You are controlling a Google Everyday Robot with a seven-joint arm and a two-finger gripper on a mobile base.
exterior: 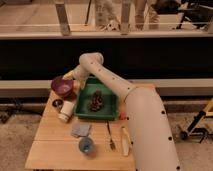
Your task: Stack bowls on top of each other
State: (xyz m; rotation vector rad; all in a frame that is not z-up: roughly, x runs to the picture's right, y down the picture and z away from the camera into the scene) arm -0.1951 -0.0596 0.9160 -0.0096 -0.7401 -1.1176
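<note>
A: Gripper, where?
B: The two-finger gripper (74, 81) is on the end of the white robot arm (135, 110), over the far-left part of the light wooden slatted table (50, 146), about the table's 11 o'clock. It is wide open. What, if anything, it has hold of: cannot tell.

A: Bowls?
B: The round smooth purple bowl (62, 86) is upright at the table's 10 o'clock. It's right at the gripper's 9 o'clock side. Touching or just apart, cannot tell. There's an orange-tan patch (68, 75) at that bowl's 1 o'clock, against the gripper. Whether it's the orange-red bowl, cannot tell.

A: The rest, quick.
B: A green rectangular plastic tray (108, 90) is at the purple bowl's 4 o'clock, with a dark brown lumpy thing (96, 101) in the middle of it. A small dark round dish (57, 103) is at the bowl's 6 o'clock. A white cup (66, 111) lies on its side at the dish's 4 o'clock, just beside the tray's left wall. A grey square cloth (80, 130) lies at the cup's 5 o'clock. A small blue cup (86, 145) is at the cloth's 6 o'clock, near the front edge. A thin dark utensil (110, 136) lies at the blue cup's 2 o'clock. A pale long object (125, 141) is just beside it at 3 o'clock, close to the arm.
</note>
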